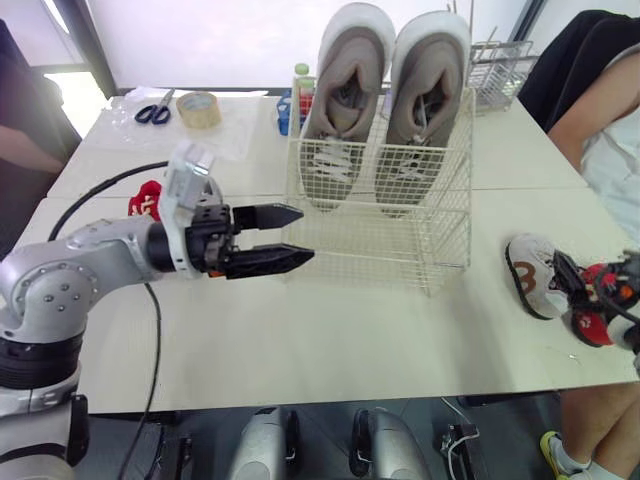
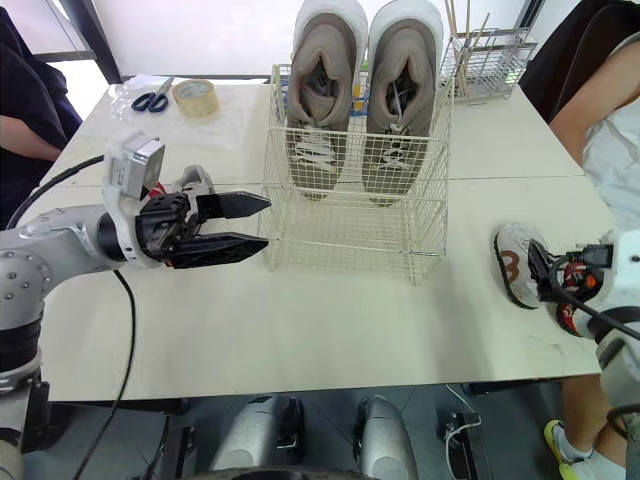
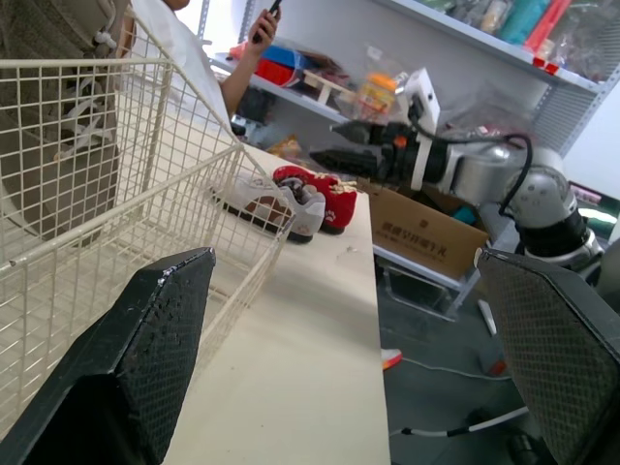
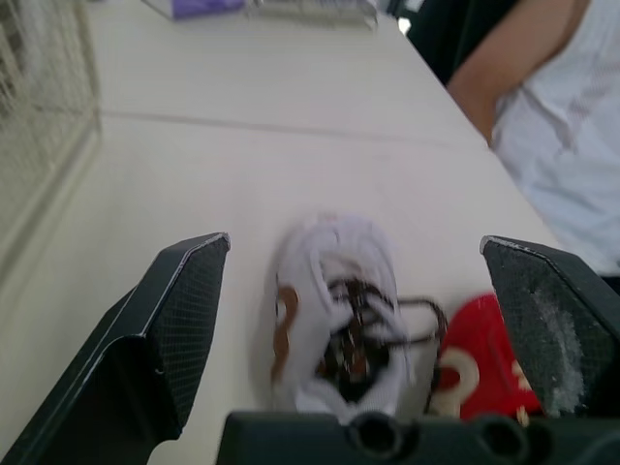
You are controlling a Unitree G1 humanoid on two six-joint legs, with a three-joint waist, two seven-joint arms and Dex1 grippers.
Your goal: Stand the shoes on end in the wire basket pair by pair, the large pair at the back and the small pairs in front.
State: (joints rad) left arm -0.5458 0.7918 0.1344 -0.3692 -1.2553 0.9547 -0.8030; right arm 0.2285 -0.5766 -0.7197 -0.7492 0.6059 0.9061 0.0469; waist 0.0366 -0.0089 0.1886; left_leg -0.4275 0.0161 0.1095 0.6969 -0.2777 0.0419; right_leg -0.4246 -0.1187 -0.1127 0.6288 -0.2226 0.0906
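Already the large pair (image 1: 345, 100) is home: two big beige shoes stand on end, side by side, against the back of the wire basket (image 1: 380, 245), and the front of the basket is bare. So the step in hand looks to be the first small pair.

The right hand (image 4: 354, 242) hovers just above a small white shoe (image 4: 334, 329) with dark laces. That shoe lies on the tabletop (image 1: 350, 340) well to the right of the basket, just beside a small red shoe (image 4: 480, 373). The hand's fingers are spread wide, one to each side of the white shoe, and hold nothing.

The left hand (image 1: 303, 235) hangs near the basket's front left corner, fingers parted, also empty. A second red shoe (image 1: 147, 200) lies by the left arm.

Next, I judge, the right hand needs to drop around the white shoe and close across its width. It would then lift the shoe, turn it on end and carry it to the basket's front row.
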